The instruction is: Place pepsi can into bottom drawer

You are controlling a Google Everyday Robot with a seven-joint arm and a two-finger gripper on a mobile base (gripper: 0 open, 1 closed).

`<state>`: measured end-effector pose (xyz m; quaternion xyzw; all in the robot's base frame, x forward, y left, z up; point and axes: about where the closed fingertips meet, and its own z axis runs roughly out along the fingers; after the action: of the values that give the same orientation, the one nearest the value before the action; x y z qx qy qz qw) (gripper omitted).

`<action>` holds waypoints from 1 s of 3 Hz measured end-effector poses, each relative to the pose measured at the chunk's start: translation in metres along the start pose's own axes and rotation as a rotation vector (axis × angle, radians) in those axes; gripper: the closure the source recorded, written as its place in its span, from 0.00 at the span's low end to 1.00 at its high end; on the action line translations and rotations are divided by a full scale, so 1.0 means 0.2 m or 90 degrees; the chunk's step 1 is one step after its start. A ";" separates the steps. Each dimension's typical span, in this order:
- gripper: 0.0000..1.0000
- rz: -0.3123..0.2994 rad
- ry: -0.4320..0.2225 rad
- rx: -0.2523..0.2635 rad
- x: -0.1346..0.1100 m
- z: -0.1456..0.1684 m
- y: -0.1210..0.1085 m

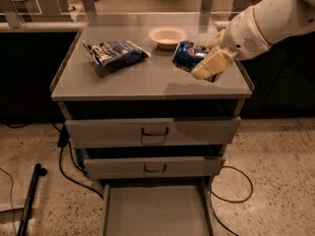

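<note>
My gripper [204,63] is shut on the pepsi can [188,55], a small blue can with white and red marks, and holds it tilted on its side above the right part of the cabinet top [147,77]. A cream finger [212,64] covers the can's right side. The bottom drawer [156,211] is pulled open at the lower edge of the view, a wide shallow grey tray with nothing in it. The can is well above it and to its right.
A crinkled blue chip bag [115,52] lies on the left of the cabinet top. A white bowl [168,35] sits at the back centre. The two upper drawers [155,131] with dark handles are slightly ajar. Cables [231,191] run on the floor beside the cabinet.
</note>
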<state>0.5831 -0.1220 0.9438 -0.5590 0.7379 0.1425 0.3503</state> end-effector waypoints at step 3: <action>1.00 0.049 0.025 -0.018 0.49 0.11 0.52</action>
<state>0.4819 -0.1456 0.8430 -0.5378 0.7636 0.1552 0.3219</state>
